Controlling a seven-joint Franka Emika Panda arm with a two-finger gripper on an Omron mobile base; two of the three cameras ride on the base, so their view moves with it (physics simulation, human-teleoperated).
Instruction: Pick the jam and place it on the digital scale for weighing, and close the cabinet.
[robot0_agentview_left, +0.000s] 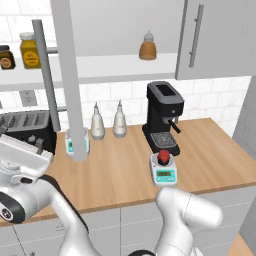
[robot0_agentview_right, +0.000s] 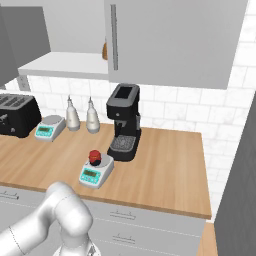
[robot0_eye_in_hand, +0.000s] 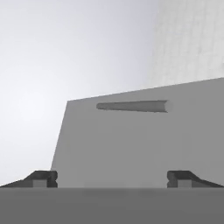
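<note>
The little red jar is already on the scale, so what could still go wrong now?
The cabinet door stands open, edge-on over the counter. The open pincer faces it, and a clumsy push might glance off instead of swinging it shut. The jam sits near the platter's rim on the digital scale, so a bump could tip it.

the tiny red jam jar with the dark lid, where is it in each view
Left base view: the tiny red jam jar with a dark lid sits low and right of centre, on the round platter of the light-grey digital scale.
Right base view: it sits left of centre, on that same scale.
Hand view: I can't find the jar here; a grey door panel with a bar handle faces the camera.
Shared landmark: the black coffee machine, just behind the scale.
</note>
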